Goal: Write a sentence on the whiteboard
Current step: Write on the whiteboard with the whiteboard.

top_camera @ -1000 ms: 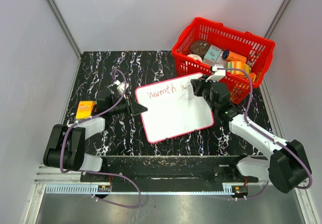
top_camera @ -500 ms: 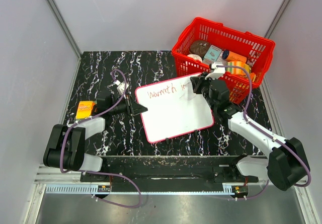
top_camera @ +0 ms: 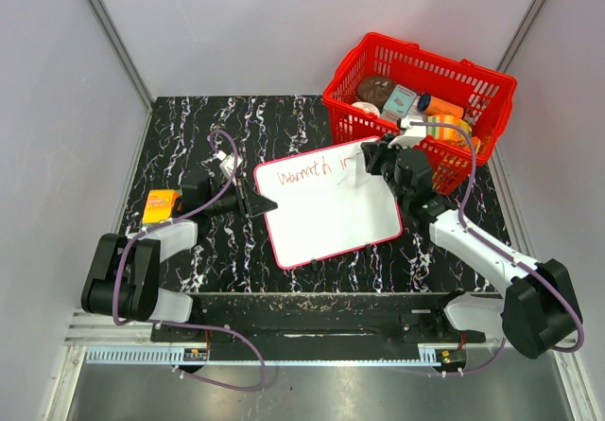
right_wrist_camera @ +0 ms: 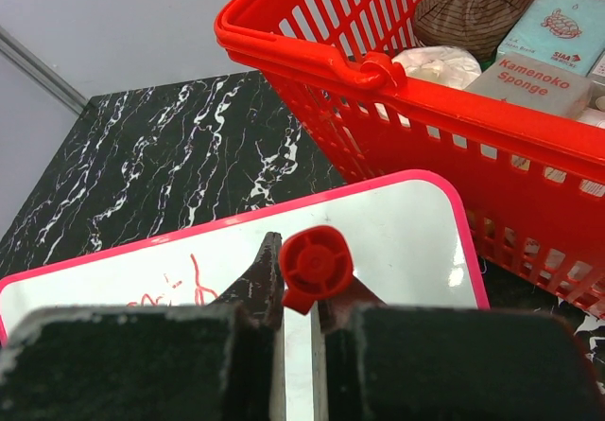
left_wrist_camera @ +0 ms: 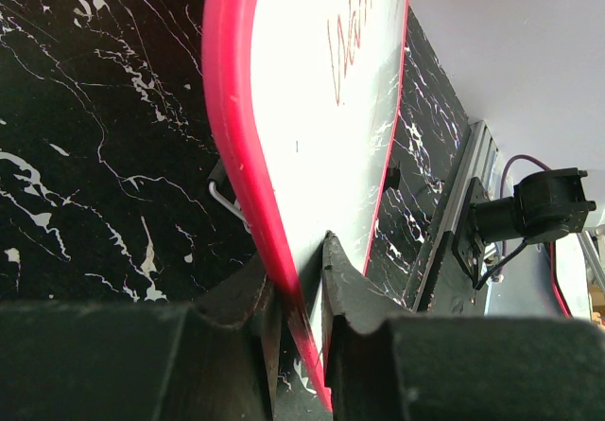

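Left hand (left_wrist_camera: pixel 298 293) pinching the whiteboard (top_camera: pixel 326 208), right hand (right_wrist_camera: pixel 301 298) gripping the marker (right_wrist_camera: pixel 314 260), I reckon the sentence (top_camera: pixel 317 168) next drops toward six o'clock.

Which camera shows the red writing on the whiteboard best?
The top camera: the red writing lies there whole, facing up. The left wrist camera sees only its first letters, steeply slanted. The right wrist camera catches a few strokes beside the red marker.

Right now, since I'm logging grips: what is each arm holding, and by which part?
Left jaws pinch the whiteboard by its red frame at the left edge; right jaws clamp a red marker near its round end.
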### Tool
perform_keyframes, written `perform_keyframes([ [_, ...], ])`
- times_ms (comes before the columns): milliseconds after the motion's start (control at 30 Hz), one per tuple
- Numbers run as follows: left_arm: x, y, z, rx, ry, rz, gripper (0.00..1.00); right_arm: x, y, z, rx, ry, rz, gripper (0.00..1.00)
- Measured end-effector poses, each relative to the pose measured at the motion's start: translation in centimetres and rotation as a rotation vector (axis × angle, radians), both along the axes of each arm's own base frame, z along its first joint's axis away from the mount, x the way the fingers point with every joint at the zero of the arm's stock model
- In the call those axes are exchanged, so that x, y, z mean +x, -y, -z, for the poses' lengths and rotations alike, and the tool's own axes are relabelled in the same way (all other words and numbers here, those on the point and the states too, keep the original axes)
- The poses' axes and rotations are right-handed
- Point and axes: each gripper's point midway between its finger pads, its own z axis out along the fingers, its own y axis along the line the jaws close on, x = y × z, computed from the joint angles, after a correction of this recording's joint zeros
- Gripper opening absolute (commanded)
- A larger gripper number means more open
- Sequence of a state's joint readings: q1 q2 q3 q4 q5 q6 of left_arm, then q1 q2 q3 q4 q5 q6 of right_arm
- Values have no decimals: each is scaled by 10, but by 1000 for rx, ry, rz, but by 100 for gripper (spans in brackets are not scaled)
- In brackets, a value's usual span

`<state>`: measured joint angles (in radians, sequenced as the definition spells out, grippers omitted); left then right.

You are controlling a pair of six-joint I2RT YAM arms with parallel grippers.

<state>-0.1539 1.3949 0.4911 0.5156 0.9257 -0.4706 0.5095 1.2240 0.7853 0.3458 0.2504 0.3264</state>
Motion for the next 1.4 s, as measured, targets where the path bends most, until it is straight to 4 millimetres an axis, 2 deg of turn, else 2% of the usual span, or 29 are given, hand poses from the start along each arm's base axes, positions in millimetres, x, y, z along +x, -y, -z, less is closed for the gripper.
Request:
perform_keyframes([
  [767,0,0,0,3,4,2,0,-16,9,11,-4,-27,-4,0],
  [900,0,0,-1,3,8,3,13,-26,10,1,11,-14,-27,0],
  [1167,7,-3,5,60,68,-31,45,-57,21,-57,90,113,-53,0],
  [1267,9,-8,11,99,94,-59,58,-62,24,-62,100,123,-55,0],
  [1300,10,-9,12,109,103,-67,68,-63,24,-62,101,119,-55,0],
  [1400,10,-16,11,138,133,-112,79,-66,26,-57,98,102,-55,0],
])
